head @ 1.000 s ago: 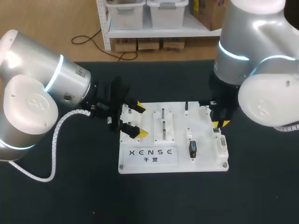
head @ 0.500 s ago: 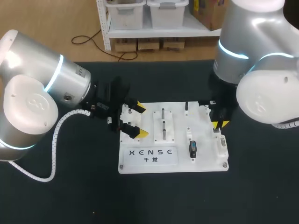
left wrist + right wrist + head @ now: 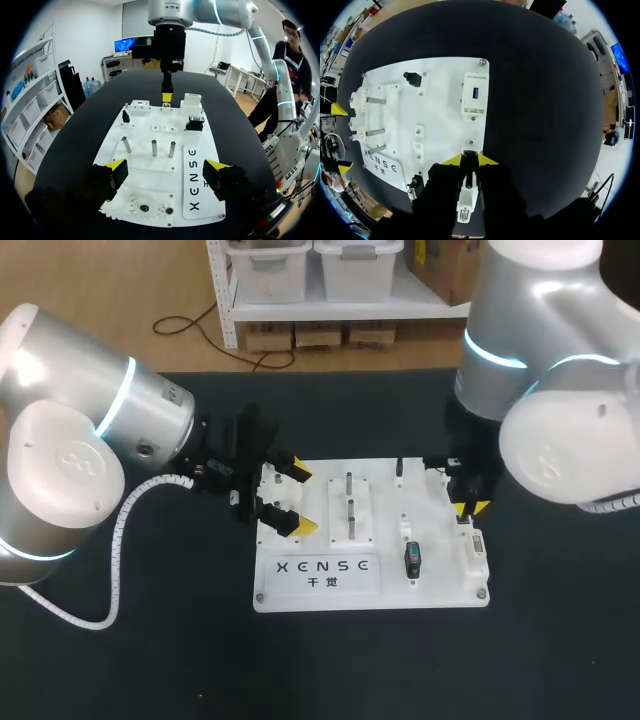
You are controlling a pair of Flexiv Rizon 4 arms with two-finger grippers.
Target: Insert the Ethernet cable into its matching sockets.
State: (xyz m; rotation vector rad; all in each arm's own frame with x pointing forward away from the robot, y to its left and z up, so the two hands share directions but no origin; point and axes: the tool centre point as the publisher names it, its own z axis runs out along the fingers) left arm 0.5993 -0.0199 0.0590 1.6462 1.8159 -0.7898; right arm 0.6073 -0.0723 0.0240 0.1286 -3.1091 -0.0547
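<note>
White board is lying on the table. Left gripper is hovering over its left edge, fingers spread wide. Right gripper is clamping a narrow dark Ethernet plug above the right-edge socket block.

One white board; three metal pins; two arms.
</note>
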